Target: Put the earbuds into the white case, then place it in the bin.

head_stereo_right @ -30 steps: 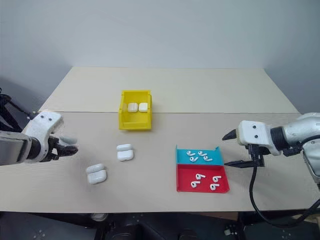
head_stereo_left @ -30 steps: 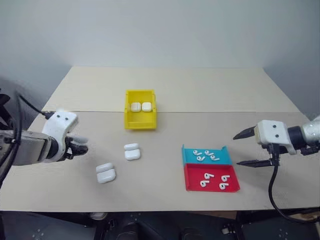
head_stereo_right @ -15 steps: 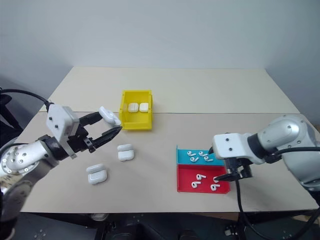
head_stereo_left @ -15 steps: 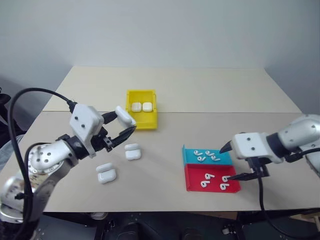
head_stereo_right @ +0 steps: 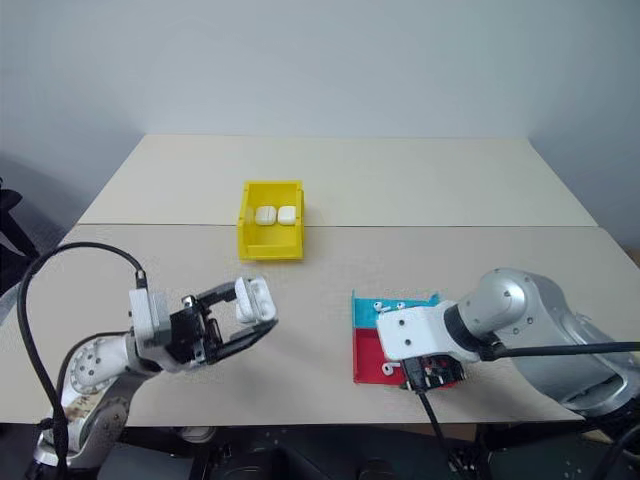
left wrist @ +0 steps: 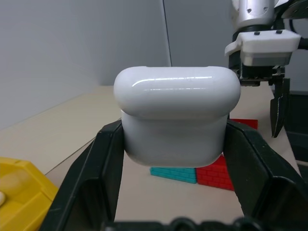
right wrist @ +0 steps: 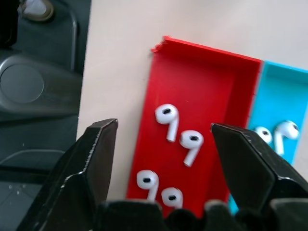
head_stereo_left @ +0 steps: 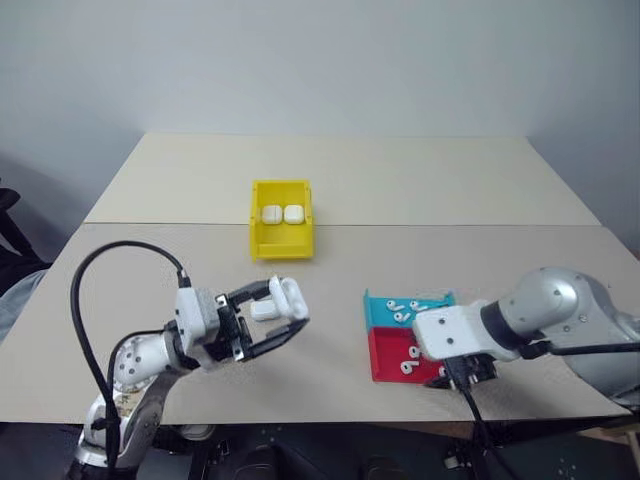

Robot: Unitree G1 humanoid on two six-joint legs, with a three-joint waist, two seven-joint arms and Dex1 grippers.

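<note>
A glossy white case (left wrist: 177, 115), lid open, is clamped in the left end effector (head_stereo_left: 278, 313) above the counter (head_stereo_left: 400, 180), at 6 o'clock from the yellow bin (head_stereo_left: 280, 218). The right end effector (right wrist: 168, 159) is spread open over 4 earbuds (right wrist: 179, 137) in the red tray (right wrist: 207, 86).
</note>
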